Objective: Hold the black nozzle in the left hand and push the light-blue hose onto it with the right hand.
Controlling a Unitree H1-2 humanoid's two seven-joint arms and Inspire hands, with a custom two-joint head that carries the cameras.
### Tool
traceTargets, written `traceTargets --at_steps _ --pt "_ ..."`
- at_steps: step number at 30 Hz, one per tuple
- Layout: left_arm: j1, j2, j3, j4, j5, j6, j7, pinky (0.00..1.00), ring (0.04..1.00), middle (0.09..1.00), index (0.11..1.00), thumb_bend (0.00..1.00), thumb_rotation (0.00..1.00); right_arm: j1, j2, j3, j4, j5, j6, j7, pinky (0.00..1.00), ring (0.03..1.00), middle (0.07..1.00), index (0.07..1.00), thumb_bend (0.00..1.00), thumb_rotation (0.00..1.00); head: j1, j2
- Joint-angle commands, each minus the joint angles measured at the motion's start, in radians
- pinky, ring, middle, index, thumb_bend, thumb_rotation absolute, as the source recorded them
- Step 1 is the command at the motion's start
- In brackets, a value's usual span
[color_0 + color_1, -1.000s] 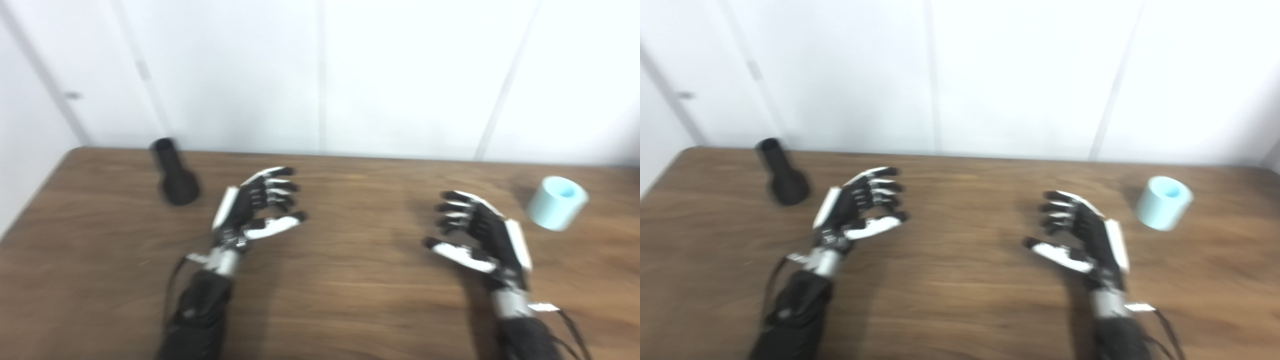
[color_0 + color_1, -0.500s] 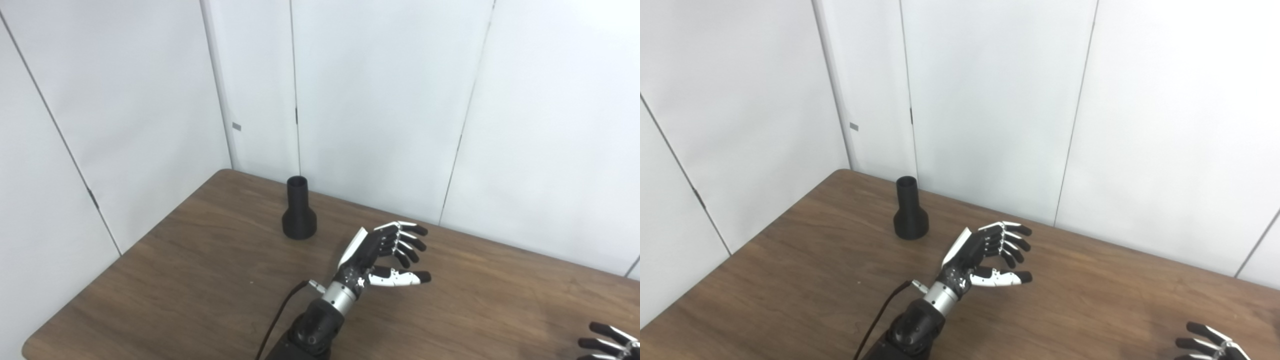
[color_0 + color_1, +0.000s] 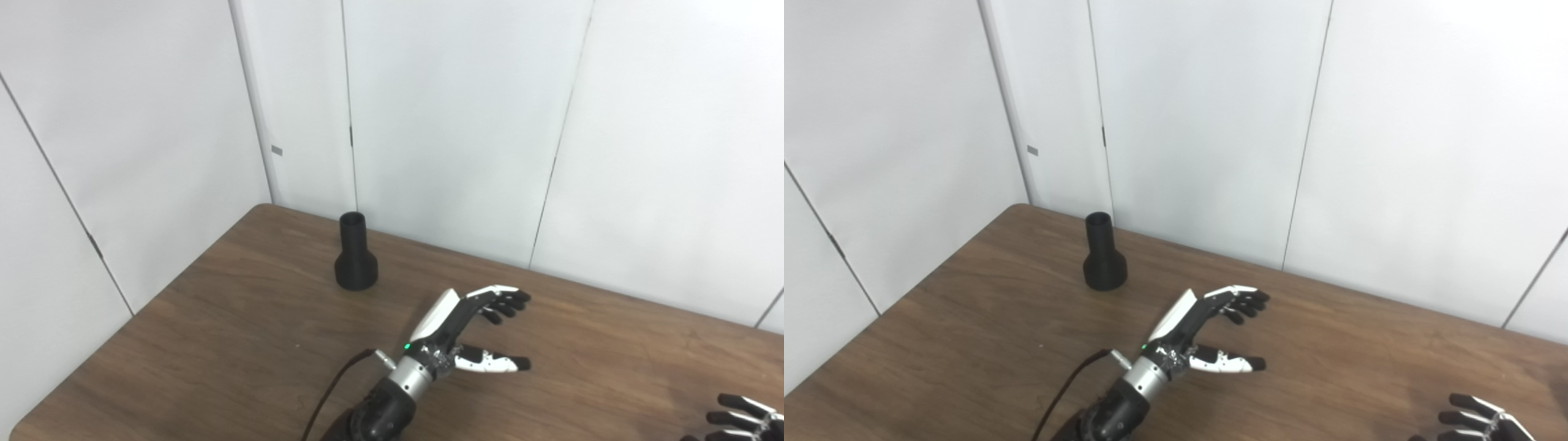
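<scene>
Left hand open, nozzle untouched near the far edge

Right hand [image 3: 1476, 422] sits half out of frame, fingers apart and empty; left hand [image 3: 468, 334] hovers with fingers [image 3: 505, 300] spread over bare counter [image 3: 214, 343]; beyond stands the black nozzle [image 3: 355, 260], upright — a clumsy reach tips it off the back. Hose unseen.

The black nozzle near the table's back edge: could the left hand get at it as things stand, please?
Probably yes. The black nozzle stands upright and alone; the left hand is open, apart from it, with only bare table between them.
</scene>
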Motion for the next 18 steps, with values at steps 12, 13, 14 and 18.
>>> traceTargets --at_steps 12,13,14,18 --pt "-0.009 0.078 0.218 -0.312 0.060 0.149 0.179 0.65 0.750 0.761 0.750 0.68 0.10 -0.053 0.003 0.009 -0.011 -0.034 -0.027 -0.018 0.32 0.436 0.533 0.587 0.61 0.04 0.002 -0.003" --pt "-0.010 0.089 0.230 -0.318 0.060 0.154 0.183 0.66 0.765 0.770 0.758 0.67 0.11 -0.054 0.005 0.008 -0.012 -0.032 -0.024 -0.018 0.32 0.437 0.534 0.589 0.61 0.04 0.001 -0.004" --pt "-0.013 0.099 0.241 -0.318 0.056 0.155 0.187 0.68 0.785 0.783 0.771 0.66 0.12 -0.054 0.007 0.008 -0.017 -0.031 -0.017 -0.018 0.32 0.438 0.534 0.589 0.61 0.02 0.000 -0.003" --pt "-0.029 0.117 0.286 -0.317 0.055 0.171 0.218 0.70 0.806 0.803 0.786 0.68 0.13 -0.053 0.013 0.009 -0.037 -0.031 0.002 -0.019 0.33 0.442 0.491 0.592 0.55 0.00 -0.001 -0.001"
